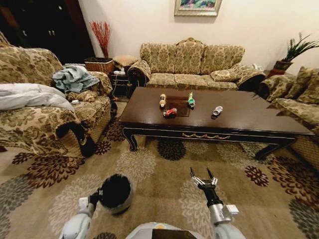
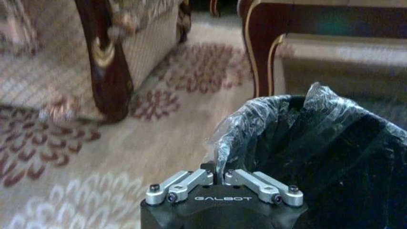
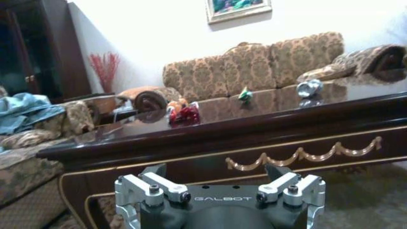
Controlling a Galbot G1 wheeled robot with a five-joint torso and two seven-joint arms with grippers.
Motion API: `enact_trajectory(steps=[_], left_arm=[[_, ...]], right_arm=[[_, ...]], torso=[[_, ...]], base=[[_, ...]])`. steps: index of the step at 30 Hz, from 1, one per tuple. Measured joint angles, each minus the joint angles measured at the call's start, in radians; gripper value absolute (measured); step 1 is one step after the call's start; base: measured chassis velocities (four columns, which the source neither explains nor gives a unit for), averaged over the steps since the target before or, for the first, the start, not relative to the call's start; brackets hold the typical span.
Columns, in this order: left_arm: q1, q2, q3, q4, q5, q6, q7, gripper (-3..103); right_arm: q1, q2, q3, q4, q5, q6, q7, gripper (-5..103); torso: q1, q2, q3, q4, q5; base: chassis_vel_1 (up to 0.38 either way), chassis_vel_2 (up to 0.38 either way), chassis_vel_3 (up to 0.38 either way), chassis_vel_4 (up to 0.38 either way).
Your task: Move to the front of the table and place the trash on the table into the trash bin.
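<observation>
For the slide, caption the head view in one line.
Robot faces the table bearing four trash items, left gripper holding the bin, right gripper open above the carpet.

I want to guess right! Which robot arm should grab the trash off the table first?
Probably the right. The right gripper is empty, fingers open, facing the table where the red can lies. The left gripper is shut on the trash bin.

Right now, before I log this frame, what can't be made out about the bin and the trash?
- Trash bin inside: left wrist view, too dark.
- Left gripper fingertips: cut off behind the liner rim; its hold on the bin is unclear.
- Tan bottle and green tube labels: head view, too small.
- Silver-white can: right wrist view, blurred.
</observation>
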Motion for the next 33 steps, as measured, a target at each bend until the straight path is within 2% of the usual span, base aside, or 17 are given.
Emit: enact_trajectory(steps=[1, 4, 9, 12, 13, 14, 16, 21, 25, 33], left_arm=[[0.000, 0.000, 0.000, 0.000, 0.000, 0.000, 0.000, 4], [0.020, -0.007, -0.008, -0.113, -0.023, 0.014, -0.021, 4], [0.047, -0.008, -0.026, -0.214, -0.007, 0.015, -0.017, 4], [0.062, -0.005, -0.054, -0.282, 0.023, 0.022, 0.005, 4], [0.070, -0.005, -0.087, -0.329, 0.056, 0.038, 0.046, 4], [0.070, -0.005, -0.087, -0.329, 0.056, 0.038, 0.046, 4], [0.073, -0.013, -0.136, -0.401, 0.103, 0.057, 0.098, 4], [0.079, -0.017, -0.180, -0.513, 0.100, 0.077, 0.128, 4], [0.089, -0.028, -0.185, -0.579, 0.059, 0.083, 0.127, 4], [0.104, -0.045, -0.169, -0.626, 0.055, 0.083, 0.136, 4]], right_arm=[[0.000, 0.000, 0.000, 0.000, 0.000, 0.000, 0.000, 100], [-0.001, -0.006, 0.001, 0.019, 0.001, -0.002, 0.012, 100], [0.003, -0.009, 0.001, 0.041, 0.006, 0.009, 0.012, 100], [0.015, -0.003, 0.000, 0.068, -0.007, 0.031, 0.029, 100], [0.019, -0.001, 0.001, 0.087, -0.032, 0.037, 0.030, 100], [0.019, -0.001, 0.001, 0.087, -0.032, 0.037, 0.030, 100], [0.022, -0.004, -0.001, 0.113, -0.055, 0.040, 0.025, 100], [0.015, -0.008, -0.010, 0.172, -0.044, 0.030, 0.012, 100], [0.012, -0.008, -0.013, 0.204, -0.043, 0.012, 0.011, 100], [-0.006, -0.006, -0.011, 0.232, -0.042, -0.001, 0.013, 100]], torso=[[0.000, 0.000, 0.000, 0.0000, 0.0000], [0.000, 0.000, 0.000, 0.0002, 0.0000], [0.000, 0.000, 0.000, 0.0000, -0.0001], [0.000, 0.000, 0.000, 0.0002, -0.0001], [0.000, 0.000, 0.000, 0.0002, -0.0002], [0.000, 0.000, 0.000, 0.0002, -0.0002], [0.000, 0.000, 0.000, 0.0002, -0.0002], [0.000, 0.000, 0.000, 0.0001, 0.0000], [0.000, 0.000, 0.000, 0.0001, -0.0003], [0.000, 0.000, 0.000, 0.0001, -0.0003]], base=[[0.000, 0.000, 0.000, 0.000], [0.000, 0.000, 0.000, 0.000], [0.000, 0.000, 0.000, 0.000], [0.000, 0.000, 0.000, 0.000], [0.000, 0.000, 0.000, 0.000], [0.000, 0.000, 0.000, 0.000], [0.000, 0.000, 0.000, 0.000], [0.000, 0.000, 0.000, 0.000], [0.000, 0.000, 0.000, 0.000], [0.000, 0.000, 0.000, 0.000]])
